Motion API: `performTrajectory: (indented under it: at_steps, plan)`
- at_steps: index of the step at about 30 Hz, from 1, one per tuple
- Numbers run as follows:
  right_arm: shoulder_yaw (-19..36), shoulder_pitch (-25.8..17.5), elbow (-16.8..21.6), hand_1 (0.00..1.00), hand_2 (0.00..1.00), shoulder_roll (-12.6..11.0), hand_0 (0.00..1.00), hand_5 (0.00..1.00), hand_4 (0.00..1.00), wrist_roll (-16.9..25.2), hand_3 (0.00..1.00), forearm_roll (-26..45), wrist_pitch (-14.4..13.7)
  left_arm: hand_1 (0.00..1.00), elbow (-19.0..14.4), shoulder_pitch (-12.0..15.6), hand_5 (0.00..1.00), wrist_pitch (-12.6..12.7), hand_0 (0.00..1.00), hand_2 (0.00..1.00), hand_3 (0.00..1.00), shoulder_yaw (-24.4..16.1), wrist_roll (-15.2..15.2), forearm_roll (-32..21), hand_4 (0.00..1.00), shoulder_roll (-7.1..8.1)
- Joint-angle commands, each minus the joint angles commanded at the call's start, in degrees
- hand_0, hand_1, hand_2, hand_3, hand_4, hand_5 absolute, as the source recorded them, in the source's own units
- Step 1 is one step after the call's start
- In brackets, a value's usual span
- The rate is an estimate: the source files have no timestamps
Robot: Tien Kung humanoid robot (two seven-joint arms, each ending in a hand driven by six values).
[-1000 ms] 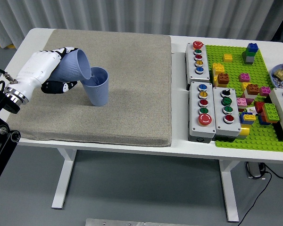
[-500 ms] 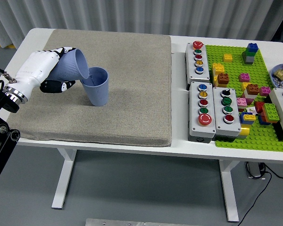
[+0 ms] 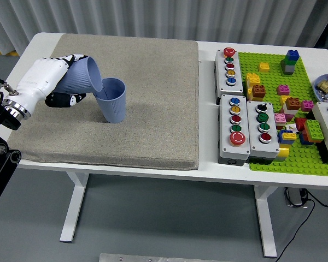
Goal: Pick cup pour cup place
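Left hand (image 3: 50, 81), fingers wrapped around a blue cup (image 3: 82, 76), holds it tilted with its mouth angled down over the rim of a second cup (image 3: 112, 100). The second cup stands upright on the grey mat (image 3: 153, 98), just right of the hand. Whether the two rims touch is unclear. Mat lies on the worktop (image 3: 208, 164).

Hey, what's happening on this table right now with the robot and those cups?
The robot's left hand grips a ribbed blue plastic cup, tipped sideways with its mouth at the rim of a second blue plastic cup, which stands upright on the grey fabric mat. It looks mid-pour; whether anything is flowing cannot be seen. The button boxes and green brick baseplate to the right sit untouched. The right arm is out of view.
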Motion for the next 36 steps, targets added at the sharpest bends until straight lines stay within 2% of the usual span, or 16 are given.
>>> performTrajectory:
  at_steps: [6,17,31,36]
  plan:
    - [0.1,-0.2,0.0,0.699,0.750,0.0,0.747,0.256,0.123,0.0,0.605,-0.1,0.0,0.567,-0.5,-0.4,0.002,0.0,0.511,0.780,0.652,1.5,0.1,0.0,0.462,1.50]
    - [0.0,-0.1,0.0,0.699,0.750,0.0,0.747,0.256,0.124,0.1,0.606,0.2,0.0,0.567,-0.7,-0.9,0.002,0.5,0.508,0.780,0.644,2.4,0.3,0.0,0.452,2.02]
    - [-0.3,0.2,0.0,0.699,0.750,-0.1,0.746,0.254,0.124,0.2,0.606,0.6,0.0,0.567,-1.1,-3.0,0.002,1.1,0.515,0.779,0.636,5.5,1.3,0.0,0.436,5.15]
    - [-0.3,0.3,0.0,0.699,0.750,-0.1,0.747,0.254,0.124,0.2,0.606,0.8,0.0,0.566,-0.9,-3.7,0.002,0.9,0.518,0.778,0.632,6.5,1.6,0.0,0.433,5.84]
